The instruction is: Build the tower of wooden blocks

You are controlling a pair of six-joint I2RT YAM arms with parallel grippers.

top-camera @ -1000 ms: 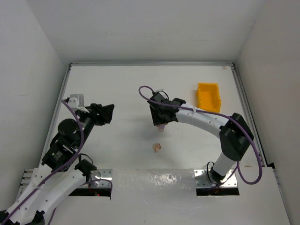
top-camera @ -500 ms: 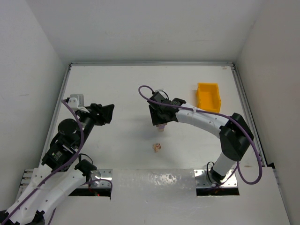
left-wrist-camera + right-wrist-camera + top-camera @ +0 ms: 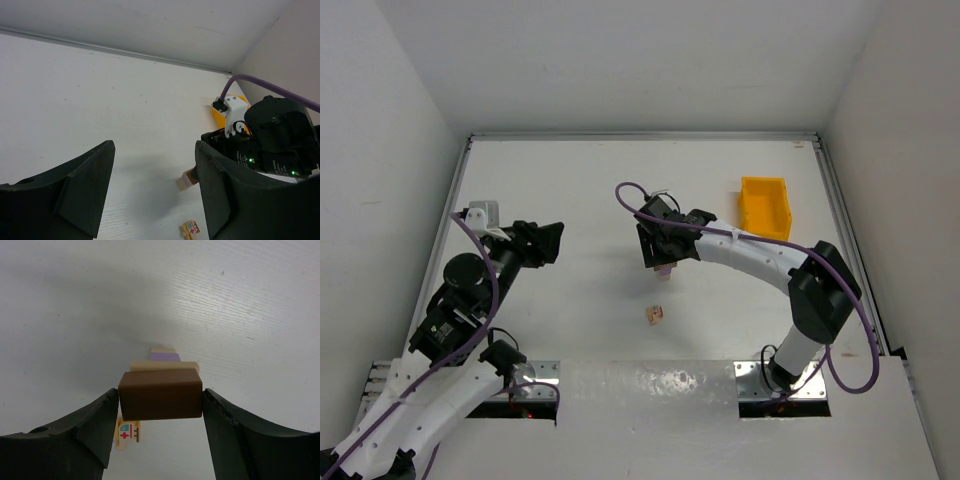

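Observation:
The wood block tower (image 3: 663, 272) stands mid-table. The right wrist view shows a purple-striped pale block (image 3: 165, 356), a tan block (image 3: 165, 365) and a dark reddish-brown block (image 3: 161, 394) on top. My right gripper (image 3: 161, 399) straddles the brown block, with a finger against each end and no gap showing. A loose pale block with a red cross (image 3: 655, 314) lies on the table just in front of the tower. My left gripper (image 3: 155, 155) hangs open and empty over the left side of the table (image 3: 552, 240), looking toward the tower (image 3: 184, 181).
A yellow plastic bin (image 3: 764, 207) stands at the back right, beyond the right arm. White walls close the table on the left, back and right. The red-cross block (image 3: 126, 431) lies close below my right gripper's left finger.

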